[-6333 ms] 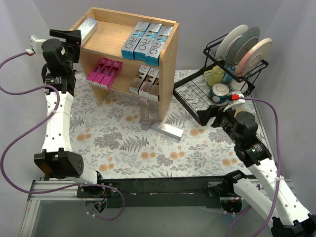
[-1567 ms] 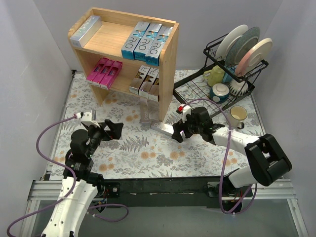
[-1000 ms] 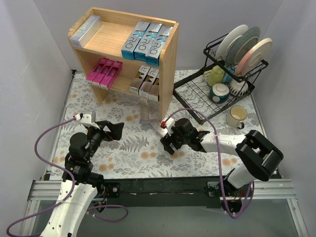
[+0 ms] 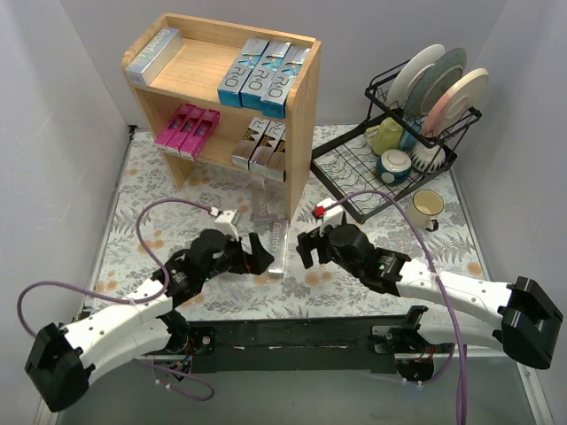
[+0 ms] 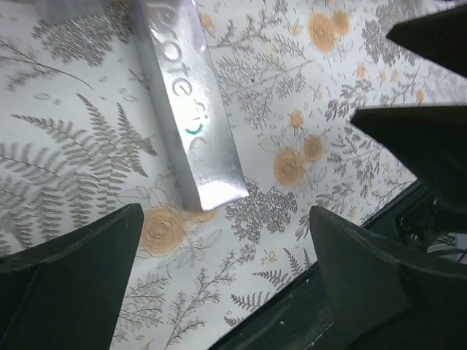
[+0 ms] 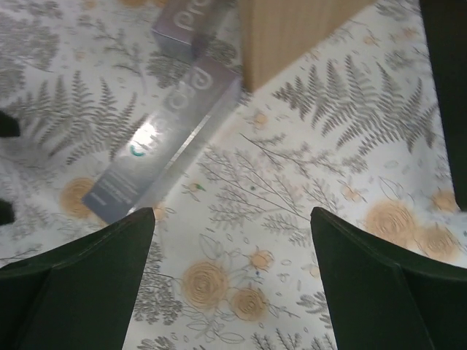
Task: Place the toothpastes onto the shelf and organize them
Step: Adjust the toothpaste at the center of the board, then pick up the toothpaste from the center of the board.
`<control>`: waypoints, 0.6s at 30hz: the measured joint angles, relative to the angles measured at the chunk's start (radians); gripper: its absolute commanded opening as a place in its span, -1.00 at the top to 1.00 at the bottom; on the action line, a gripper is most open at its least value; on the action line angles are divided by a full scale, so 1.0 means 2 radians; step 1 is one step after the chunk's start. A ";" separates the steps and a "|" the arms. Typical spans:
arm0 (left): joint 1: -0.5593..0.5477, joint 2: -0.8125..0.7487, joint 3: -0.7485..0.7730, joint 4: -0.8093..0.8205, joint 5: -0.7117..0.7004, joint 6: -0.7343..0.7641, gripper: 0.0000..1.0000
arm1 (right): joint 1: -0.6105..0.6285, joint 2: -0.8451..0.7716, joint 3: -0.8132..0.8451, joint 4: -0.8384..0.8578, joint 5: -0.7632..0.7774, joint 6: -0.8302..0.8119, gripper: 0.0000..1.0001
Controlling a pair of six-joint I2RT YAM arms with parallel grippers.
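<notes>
Silver-grey cardboard toothpaste box (image 4: 279, 246) lay flat on floral mat (image 4: 177, 212) btwn left gripper (image 4: 259, 254) & right gripper (image 4: 303, 248), both released, empty, near light wooden shelf (image 4: 301, 115). Best bet was straddling narrow width mid-length before clenching.

Three blue boxes (image 4: 264, 78); three pink boxes (image 4: 188, 129); three black-gold boxes (image 4: 260, 147); three silver boxes (image 4: 279, 249)
</notes>
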 measured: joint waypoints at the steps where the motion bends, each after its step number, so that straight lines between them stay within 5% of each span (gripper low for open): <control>1: -0.035 0.008 0.000 0.000 -0.024 -0.009 -0.97 | -0.005 -0.007 -0.010 -0.004 0.014 0.008 -0.93; 8: -0.191 0.107 0.012 0.016 -0.229 -0.058 -0.96 | -0.039 -0.070 -0.062 -0.033 0.078 0.054 -0.93; 18: -0.251 0.281 0.053 0.082 -0.374 -0.055 -0.78 | -0.060 -0.113 -0.091 -0.039 0.113 0.075 -0.92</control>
